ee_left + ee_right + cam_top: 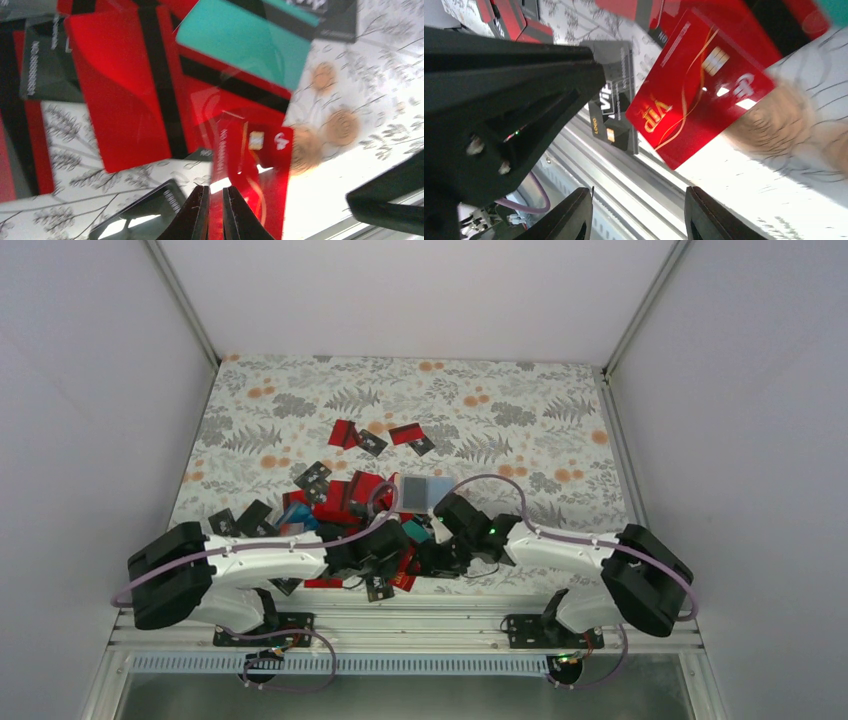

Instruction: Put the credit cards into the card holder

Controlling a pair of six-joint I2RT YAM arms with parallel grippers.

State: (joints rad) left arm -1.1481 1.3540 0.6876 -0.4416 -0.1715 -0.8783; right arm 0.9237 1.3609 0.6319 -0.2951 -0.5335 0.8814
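Two arms (270, 560) reach in over the table, one pincer each. The left pincer (215, 210) is clenched almost to nothing, with no card in it; one red card (704, 85) with a gold chip and gold "VIP" lettering lies on the table to the right of its tips. The right pincer (639, 215) is released, its two fingers well apart with nothing between them, and the red card is straight ahead of it. One black card (616, 90), also marked "VIP", is just to the side of the left pincer's tip, between it and the red card. Ahead of the left pincer and a little to its right lies one teal card (245, 42), overlapping red cards with black stripes. The cards (345, 500) number well over a dozen, mostly red, several black, a couple teal; the heap just beyond both pincers overlaps too much for an exact count, and four more lie apart, farther out. There is one card holder (425, 492), pale grey-blue and lying open flat, just beyond the right pincer at the heap's right edge. The surface is a white cloth (520, 420) printed with grey ferns and orange blossoms. Plain white walls (420, 290) enclose it on three sides, and one ridged metal rail (420, 625) runs behind the pincers at the near edge.
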